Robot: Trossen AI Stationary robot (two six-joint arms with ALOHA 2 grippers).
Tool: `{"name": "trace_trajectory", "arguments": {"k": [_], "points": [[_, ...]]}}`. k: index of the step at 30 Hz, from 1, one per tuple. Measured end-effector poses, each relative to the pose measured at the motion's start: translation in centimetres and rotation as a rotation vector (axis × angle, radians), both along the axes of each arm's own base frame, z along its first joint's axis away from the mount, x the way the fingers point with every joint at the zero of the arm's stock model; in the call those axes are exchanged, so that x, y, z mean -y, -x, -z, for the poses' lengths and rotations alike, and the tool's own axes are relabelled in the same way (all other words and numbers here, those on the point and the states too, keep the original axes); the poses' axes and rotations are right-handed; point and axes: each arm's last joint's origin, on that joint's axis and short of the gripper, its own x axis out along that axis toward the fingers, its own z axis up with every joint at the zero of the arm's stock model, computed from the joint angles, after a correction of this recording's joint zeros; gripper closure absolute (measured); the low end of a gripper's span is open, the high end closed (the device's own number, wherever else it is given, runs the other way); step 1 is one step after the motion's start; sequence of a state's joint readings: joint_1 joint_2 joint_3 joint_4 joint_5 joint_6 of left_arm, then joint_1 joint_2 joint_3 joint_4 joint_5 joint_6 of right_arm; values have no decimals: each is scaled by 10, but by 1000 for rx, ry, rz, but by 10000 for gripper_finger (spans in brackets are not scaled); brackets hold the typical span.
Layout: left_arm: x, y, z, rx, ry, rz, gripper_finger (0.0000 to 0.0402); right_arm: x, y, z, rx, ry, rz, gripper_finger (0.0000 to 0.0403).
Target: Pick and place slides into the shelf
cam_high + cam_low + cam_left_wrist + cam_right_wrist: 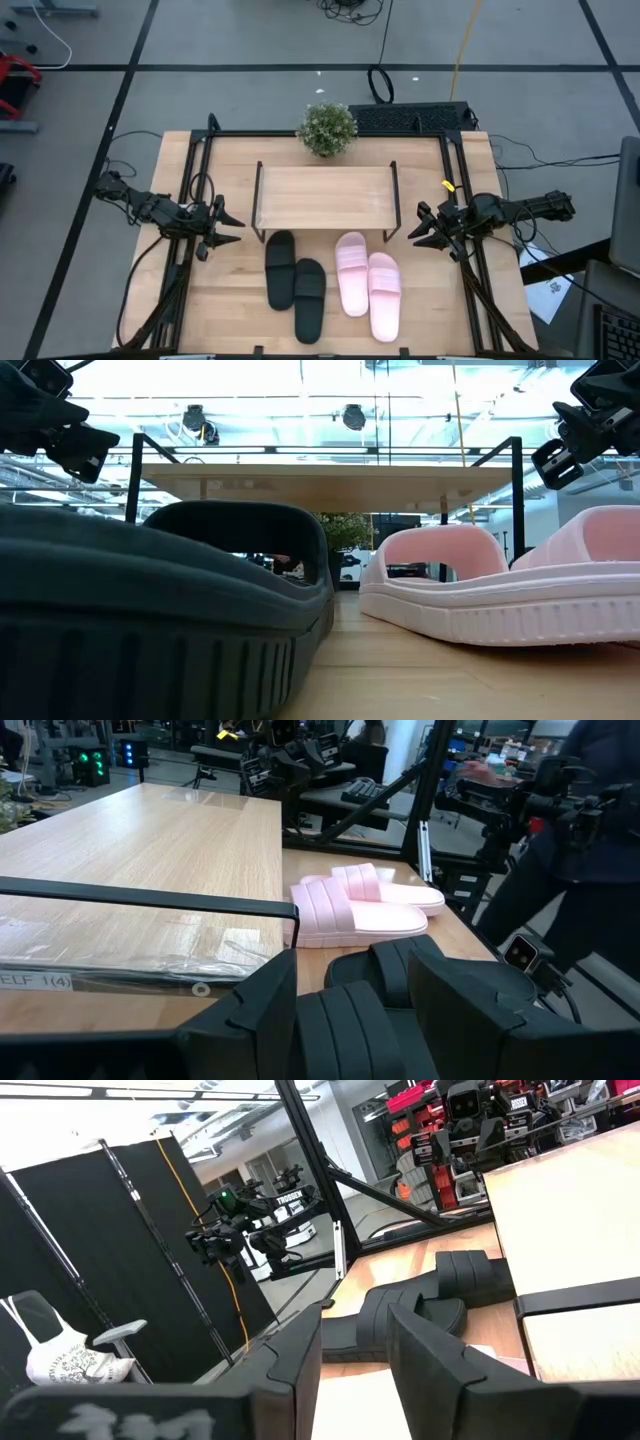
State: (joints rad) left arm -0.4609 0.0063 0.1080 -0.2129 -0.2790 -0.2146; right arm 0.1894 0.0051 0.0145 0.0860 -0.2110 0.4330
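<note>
Four open-toe slide sandals lie flat on the light wooden counter (225, 300), in front of the low shelf (323, 195) with its pale wood top board and thin black metal legs. All four have their long axis running front to back, roughly square to the shelf's long edge. The matte black pair is on the left: one black slide (280, 268) sits closer to the shelf, the other black slide (309, 299) just beside it and set farther toward the counter's front edge. The pale pink pair is on the right, staggered the same way: one pink slide (351, 273) nearer the shelf, the other pink slide (384, 296) beside it and farther forward. Each has a wide, ribbed strap arching over a thick moulded sole; from table height the black strap and the pink strap stand as broad hoops. Which end is the toe I cannot tell for sure.

The left gripper (232, 228) hangs above the counter at the shelf's left end, jaws spread apart and empty. The right gripper (418, 229) hangs at the shelf's right end, jaws partly apart with nothing between them. Both are clear of the slides. A small green potted plant (327, 129) stands behind the shelf at the counter's far edge.
</note>
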Motion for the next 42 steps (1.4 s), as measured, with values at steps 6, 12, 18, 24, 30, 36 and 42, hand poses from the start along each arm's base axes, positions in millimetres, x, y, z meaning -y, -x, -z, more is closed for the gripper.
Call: {"name": "trace_trajectory", "arguments": {"k": [6, 12, 18, 24, 30, 36, 42], "points": [[0, 0, 0, 0, 0, 0, 213, 0, 0, 0, 0, 0, 0, 296], [0, 0, 0, 0, 1, 0, 213, 0, 0, 0, 0, 0, 0, 296], [0, 0, 0, 0, 0, 0, 213, 0, 0, 0, 0, 0, 0, 296], [0, 0, 0, 0, 0, 0, 213, 0, 0, 0, 3, -1, 4, 296], [0, 0, 0, 0, 0, 0, 213, 0, 0, -3, 4, -69, -7, 296], [0, 0, 0, 0, 0, 0, 213, 1, 5, -25, 192, -224, -33, 296], [0, 0, 0, 0, 1, 0, 213, 11, 30, -65, 699, -352, 122, 296]]}}
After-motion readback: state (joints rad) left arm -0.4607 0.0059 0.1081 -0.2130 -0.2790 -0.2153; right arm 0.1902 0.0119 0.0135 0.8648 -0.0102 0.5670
